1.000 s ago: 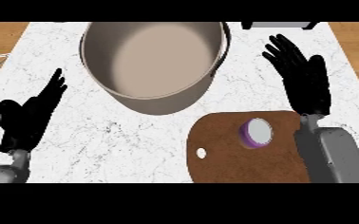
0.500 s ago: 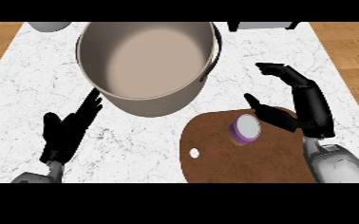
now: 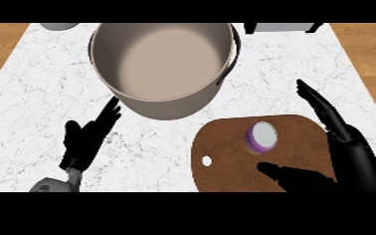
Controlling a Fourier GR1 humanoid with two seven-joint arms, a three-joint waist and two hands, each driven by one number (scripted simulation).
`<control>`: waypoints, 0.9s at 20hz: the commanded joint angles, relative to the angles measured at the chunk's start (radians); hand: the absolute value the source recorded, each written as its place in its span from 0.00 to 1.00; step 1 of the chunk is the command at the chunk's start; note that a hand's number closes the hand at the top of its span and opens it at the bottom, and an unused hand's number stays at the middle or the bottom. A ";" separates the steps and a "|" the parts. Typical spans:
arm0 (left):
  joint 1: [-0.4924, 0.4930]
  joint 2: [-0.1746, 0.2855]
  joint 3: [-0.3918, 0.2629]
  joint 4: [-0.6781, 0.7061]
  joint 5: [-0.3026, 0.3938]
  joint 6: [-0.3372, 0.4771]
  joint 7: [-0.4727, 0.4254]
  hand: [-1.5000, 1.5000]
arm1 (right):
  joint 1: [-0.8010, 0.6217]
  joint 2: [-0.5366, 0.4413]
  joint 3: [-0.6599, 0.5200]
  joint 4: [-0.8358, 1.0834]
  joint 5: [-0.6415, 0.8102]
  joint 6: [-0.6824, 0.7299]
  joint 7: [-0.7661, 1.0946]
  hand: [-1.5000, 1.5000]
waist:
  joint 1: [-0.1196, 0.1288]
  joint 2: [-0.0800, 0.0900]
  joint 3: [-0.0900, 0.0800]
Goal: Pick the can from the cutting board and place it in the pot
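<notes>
White marble counter (image 3: 44, 79) is filling my feed, with wood floor showing at both side edges. Largest on it, the grey pot (image 3: 158, 108) is sitting at the far middle, and its tall wall is reaching down almost to the brown cutting board (image 3: 228, 147), which is lying at the near right. I am holding the right hand (image 3: 351, 152) spread wide over the board's right side, with the fingers straight and pointing away and the thumb stretching across the board on the near side. The left hand (image 3: 84, 139) is resting open, fingers up, at the lower left beside the pot. Smallest, the purple can (image 3: 261, 137) with its pale lid is standing upright on the board, in the gap between thumb and fingers and, as far as I can tell, touching neither. I am worrying most about the closing: if the thumb arrives first, it could shove the can over and send it rolling off the board. I am also judging the pot's wall high and close, so a low carry could knock the can against the rim.
</notes>
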 commanded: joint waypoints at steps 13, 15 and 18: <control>-0.063 -0.041 0.026 0.077 -0.018 -0.060 -0.008 0.50 | -0.247 -0.052 0.012 0.074 -0.163 0.285 0.685 0.00 | 0.038 0.009 0.001; -0.025 -0.071 -0.009 0.045 -0.058 -0.017 -0.023 0.50 | -0.126 -0.102 0.059 0.063 -0.160 0.355 0.626 0.00 | 0.029 0.006 0.002; -0.046 -0.099 -0.017 0.015 -0.082 0.023 0.041 0.50 | -0.147 -0.087 0.070 0.200 -0.125 0.390 0.550 0.00 | 0.031 0.006 0.002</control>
